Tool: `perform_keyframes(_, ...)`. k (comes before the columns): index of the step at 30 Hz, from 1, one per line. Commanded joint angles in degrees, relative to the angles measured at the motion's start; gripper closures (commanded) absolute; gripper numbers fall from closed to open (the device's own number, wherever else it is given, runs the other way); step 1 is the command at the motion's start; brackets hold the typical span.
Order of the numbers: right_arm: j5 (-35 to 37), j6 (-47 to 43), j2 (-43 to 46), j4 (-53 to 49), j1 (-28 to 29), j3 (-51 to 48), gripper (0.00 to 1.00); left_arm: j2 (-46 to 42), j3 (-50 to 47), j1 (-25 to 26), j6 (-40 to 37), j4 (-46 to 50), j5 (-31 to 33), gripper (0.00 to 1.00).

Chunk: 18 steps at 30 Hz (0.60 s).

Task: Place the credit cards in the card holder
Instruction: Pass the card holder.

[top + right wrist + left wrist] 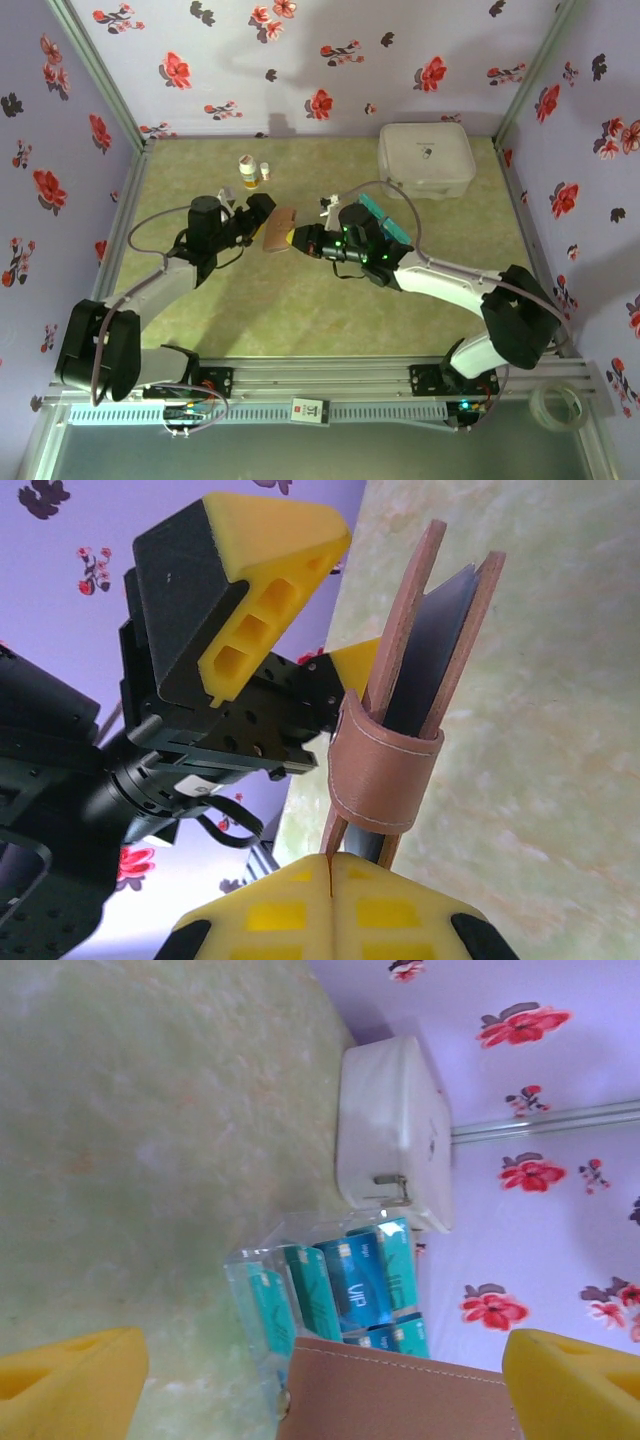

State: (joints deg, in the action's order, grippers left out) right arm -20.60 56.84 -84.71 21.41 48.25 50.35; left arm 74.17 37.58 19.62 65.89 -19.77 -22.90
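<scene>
Beside the white rounded plastic case [425, 158], the bright blue-teal credit cards [355, 1280] lie in a clear plastic tray [245, 1270]; none appears loaded yet. Left of that case, the right claw [330, 875] pinches the pinkish-brown leather card holder [385, 770] above the bench, and the left claw [320, 1385] stands spread astride its free end.

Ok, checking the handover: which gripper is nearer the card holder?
Right: the right gripper is shut on one end of the card holder. The left gripper has its jaws open around the other end.
</scene>
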Motion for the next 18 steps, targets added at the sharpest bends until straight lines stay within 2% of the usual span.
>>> perform_keyframes(1,-1.5,2.1,-2.1,5.5,-0.4,1.8,1.0,1.2,-1.1,0.6,3.7,-6.3,-2.1,0.11)
perform_keyframes(6,-1.9,2.8,-4.3,7.4,-0.5,1.1,1.0,1.5,-1.8,0.7,4.8,-9.5,-2.5,0.2)
perform_keyframes(13,-1.6,3.6,-4.9,9.4,-2.0,-2.1,1.0,-0.1,-2.9,0.1,3.6,-10.4,-2.6,0.42)
perform_keyframes(18,-1.7,3.9,-5.4,10.1,-2.5,-3.0,1.0,-0.4,-3.4,-0.4,3.4,-10.8,-2.6,0.44)
